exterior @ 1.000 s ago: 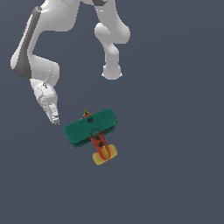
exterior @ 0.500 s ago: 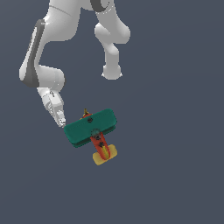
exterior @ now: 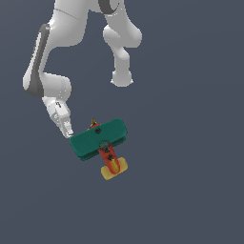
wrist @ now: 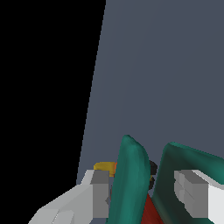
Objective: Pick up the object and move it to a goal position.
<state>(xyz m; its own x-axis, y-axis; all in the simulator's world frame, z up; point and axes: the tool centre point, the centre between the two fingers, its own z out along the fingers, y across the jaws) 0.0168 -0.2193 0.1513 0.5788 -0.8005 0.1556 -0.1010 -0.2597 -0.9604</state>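
The toy biplane (exterior: 98,139) lies flat on the grey tabletop (exterior: 190,190), wingtip between the spread fingers of the pincer (wrist: 144,192). Closing on that thin, rounded wing edge risks it twisting or slipping out when lifted.

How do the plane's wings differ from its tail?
The wings are teal-green; the tail is yellow. The wings are broad, spanning well past the red fuselage; the tail is much smaller. The wings lie next to the gripper, one wing between its fingers in the wrist view; the tail lies farthest from it. Both belong to one toy.
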